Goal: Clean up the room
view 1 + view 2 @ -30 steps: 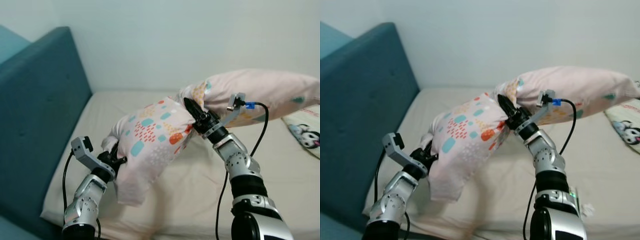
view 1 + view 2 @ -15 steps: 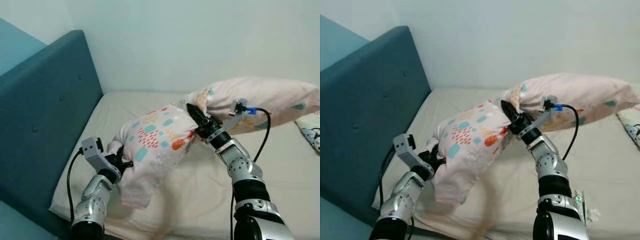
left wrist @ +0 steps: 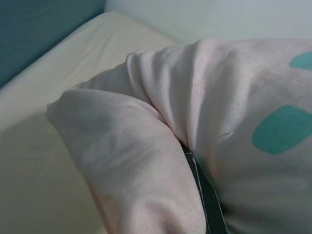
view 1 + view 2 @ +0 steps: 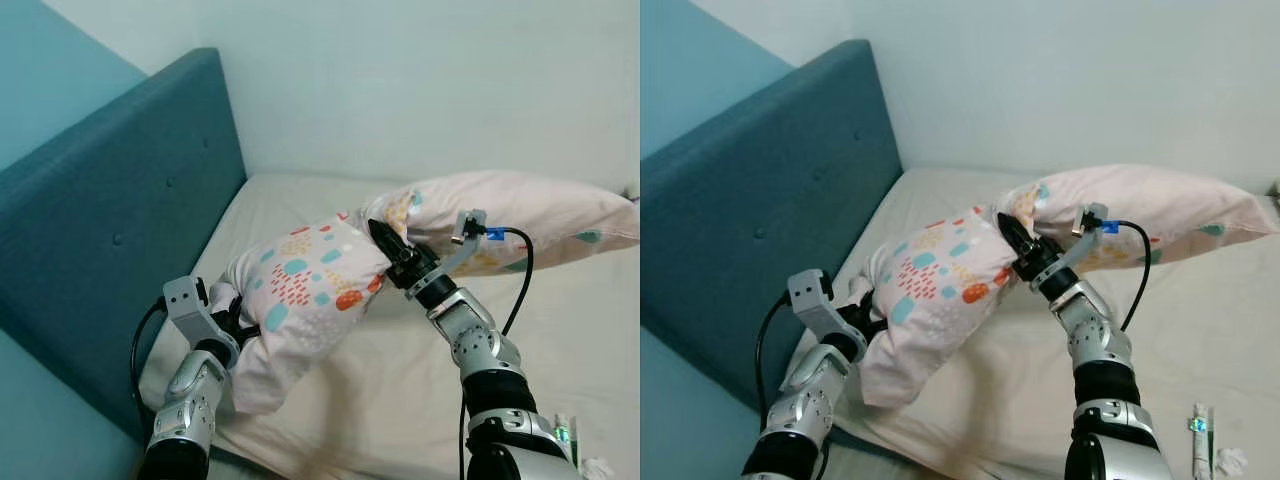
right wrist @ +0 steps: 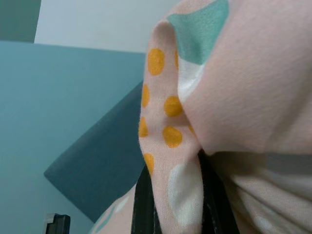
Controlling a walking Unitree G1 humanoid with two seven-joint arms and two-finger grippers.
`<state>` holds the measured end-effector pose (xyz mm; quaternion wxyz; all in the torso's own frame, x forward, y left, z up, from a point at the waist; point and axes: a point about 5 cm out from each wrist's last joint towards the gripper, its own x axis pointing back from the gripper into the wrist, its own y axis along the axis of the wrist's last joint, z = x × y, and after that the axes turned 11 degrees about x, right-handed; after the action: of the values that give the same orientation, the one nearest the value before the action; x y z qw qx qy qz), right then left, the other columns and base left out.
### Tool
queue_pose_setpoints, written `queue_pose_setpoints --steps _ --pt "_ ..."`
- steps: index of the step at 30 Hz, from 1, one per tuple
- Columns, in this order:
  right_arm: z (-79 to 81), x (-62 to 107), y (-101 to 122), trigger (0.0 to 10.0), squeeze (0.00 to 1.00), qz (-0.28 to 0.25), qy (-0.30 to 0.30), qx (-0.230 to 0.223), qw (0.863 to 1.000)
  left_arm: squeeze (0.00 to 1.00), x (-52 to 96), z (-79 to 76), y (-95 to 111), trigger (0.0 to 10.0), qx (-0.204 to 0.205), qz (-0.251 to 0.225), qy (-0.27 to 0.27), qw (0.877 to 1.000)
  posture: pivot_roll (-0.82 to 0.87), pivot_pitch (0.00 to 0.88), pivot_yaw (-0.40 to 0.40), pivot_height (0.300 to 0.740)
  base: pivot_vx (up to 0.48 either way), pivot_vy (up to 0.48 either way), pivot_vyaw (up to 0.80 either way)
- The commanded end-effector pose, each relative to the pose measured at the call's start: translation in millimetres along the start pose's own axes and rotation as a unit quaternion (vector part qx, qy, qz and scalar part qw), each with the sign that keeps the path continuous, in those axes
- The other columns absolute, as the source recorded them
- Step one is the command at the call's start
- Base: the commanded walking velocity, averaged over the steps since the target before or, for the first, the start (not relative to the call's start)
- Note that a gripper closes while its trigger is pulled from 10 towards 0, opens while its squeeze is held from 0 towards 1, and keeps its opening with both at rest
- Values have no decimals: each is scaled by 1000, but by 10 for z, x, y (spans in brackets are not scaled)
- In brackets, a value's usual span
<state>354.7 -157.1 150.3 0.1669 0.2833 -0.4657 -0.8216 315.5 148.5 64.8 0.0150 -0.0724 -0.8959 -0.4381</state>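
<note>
Holding pillow (image 4: 320,290) aloft over bed (image 4: 400,390), long axis slanting away from headboard (image 4: 110,230). Left gripper (image 4: 232,322) pinches low corner nearest headboard; right gripper (image 4: 388,245) clamps fold mid-length. Far end juts out above mattress.

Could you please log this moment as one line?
left gripper: shut on pillow | right gripper: shut on pillow | pillow: held above bed

Your robot's two arms are jointed silver segments with black collars, each ending in a black pincer: left pincer (image 4: 237,322), right pincer (image 4: 385,240). Each wrist carries a grey bracket-mounted camera fed by a black cable; the right cable ends in a blue plug.
</note>
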Motion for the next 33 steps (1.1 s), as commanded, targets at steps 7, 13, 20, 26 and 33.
queue_pose_setpoints --steps 7,13,20,26,33 --pt "75 -60 68 10000 0 -20 31 16 999 0 16 94 -12 10000 -7 5 18 1000 -100 24 27 740 0 0 788" --pt "80 -66 58 10000 0 -17 32 16 999 0 -9 91 -35 10000 -8 16 22 1000 -100 23 26 740 -146 193 791" --pt "83 -71 61 10000 0 -19 32 16 999 0 -11 88 -37 10000 -12 11 21 1000 -100 21 27 740 -84 110 788" --pt "61 -65 85 10000 0 -26 21 14 999 0 -16 61 -26 10000 -11 6 5 1000 -103 23 29 740 0 0 783" --pt "33 -45 108 10000 0 -32 12 13 999 0 -36 21 -46 10000 -7 10 -8 1000 -107 21 30 740 0 0 734"
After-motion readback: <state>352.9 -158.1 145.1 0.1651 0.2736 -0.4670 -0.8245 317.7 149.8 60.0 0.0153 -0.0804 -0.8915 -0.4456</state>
